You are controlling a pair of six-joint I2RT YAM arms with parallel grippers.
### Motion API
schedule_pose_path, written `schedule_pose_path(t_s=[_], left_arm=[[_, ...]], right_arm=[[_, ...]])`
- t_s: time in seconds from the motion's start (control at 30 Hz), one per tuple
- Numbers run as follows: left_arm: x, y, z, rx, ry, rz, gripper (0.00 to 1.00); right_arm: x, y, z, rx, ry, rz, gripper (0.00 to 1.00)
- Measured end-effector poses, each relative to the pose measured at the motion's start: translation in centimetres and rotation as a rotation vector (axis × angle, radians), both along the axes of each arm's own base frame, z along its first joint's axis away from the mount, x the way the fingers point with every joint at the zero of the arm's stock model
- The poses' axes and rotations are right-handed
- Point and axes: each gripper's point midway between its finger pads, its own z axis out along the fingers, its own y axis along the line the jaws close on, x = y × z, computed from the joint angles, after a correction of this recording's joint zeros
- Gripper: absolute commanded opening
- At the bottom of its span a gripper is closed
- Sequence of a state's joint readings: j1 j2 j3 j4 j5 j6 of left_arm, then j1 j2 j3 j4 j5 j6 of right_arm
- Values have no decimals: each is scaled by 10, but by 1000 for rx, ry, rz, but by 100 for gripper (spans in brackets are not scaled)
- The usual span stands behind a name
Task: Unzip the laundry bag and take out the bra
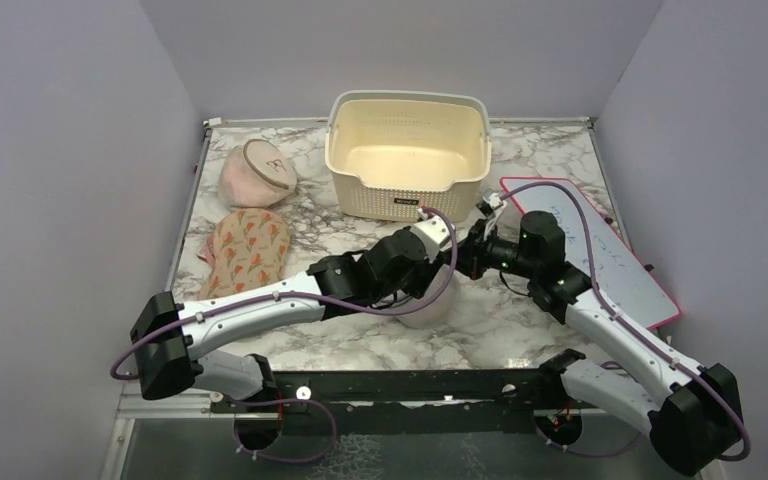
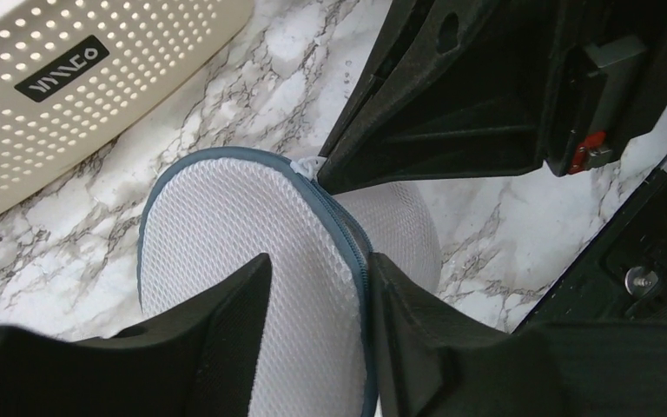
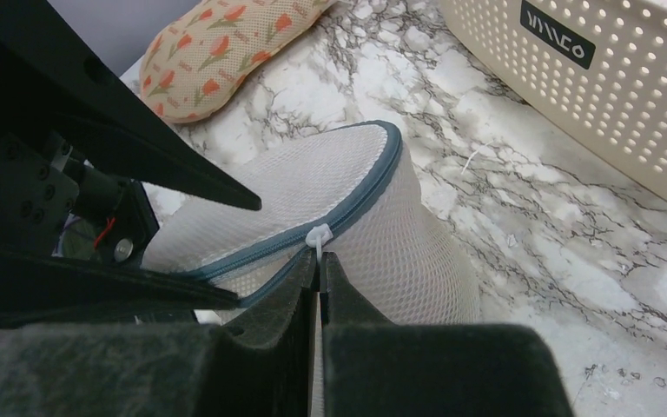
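The laundry bag [image 2: 226, 234] [image 1: 428, 314] is a white mesh drum with a blue-grey zip rim, standing on the marble between both arms. My left gripper [image 2: 320, 261] is open. One finger lies over the mesh lid and the other is against the zip rim, so the lid's edge sits between them. My right gripper [image 3: 320, 259] is shut on the white zip pull [image 3: 318, 235] at the bag's side. Beside the pull, the zip [image 3: 252, 254] shows as two separate blue lines, parted there. The bra is hidden.
A cream perforated basket [image 1: 407, 190] stands at the back centre. A pinkish round bag [image 1: 257, 172] and a floral fabric piece [image 1: 247, 248] lie at the back left. A white board with a pink rim [image 1: 615, 262] lies on the right. Grey walls close in three sides.
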State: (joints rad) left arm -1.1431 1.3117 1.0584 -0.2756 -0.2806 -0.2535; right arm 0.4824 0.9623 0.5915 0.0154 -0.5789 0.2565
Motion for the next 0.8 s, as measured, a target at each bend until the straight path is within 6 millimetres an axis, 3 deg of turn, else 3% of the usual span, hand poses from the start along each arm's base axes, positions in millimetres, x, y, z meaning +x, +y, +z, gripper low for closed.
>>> schedule_pose_path(t_s=[0.1, 0.3, 0.53, 0.8], left_arm=[[1, -1, -7, 32, 10, 1, 18], [2, 1, -8, 77, 0, -15, 1], [1, 9, 2, 106, -38, -47, 0], [-12, 8, 34, 51, -79, -154, 0]], right_arm=[[-1, 0, -1, 0, 1, 3, 1], [-2, -1, -4, -3, 7, 1, 1], [0, -4, -4, -6, -1, -26, 1], [1, -5, -4, -7, -2, -38, 1]])
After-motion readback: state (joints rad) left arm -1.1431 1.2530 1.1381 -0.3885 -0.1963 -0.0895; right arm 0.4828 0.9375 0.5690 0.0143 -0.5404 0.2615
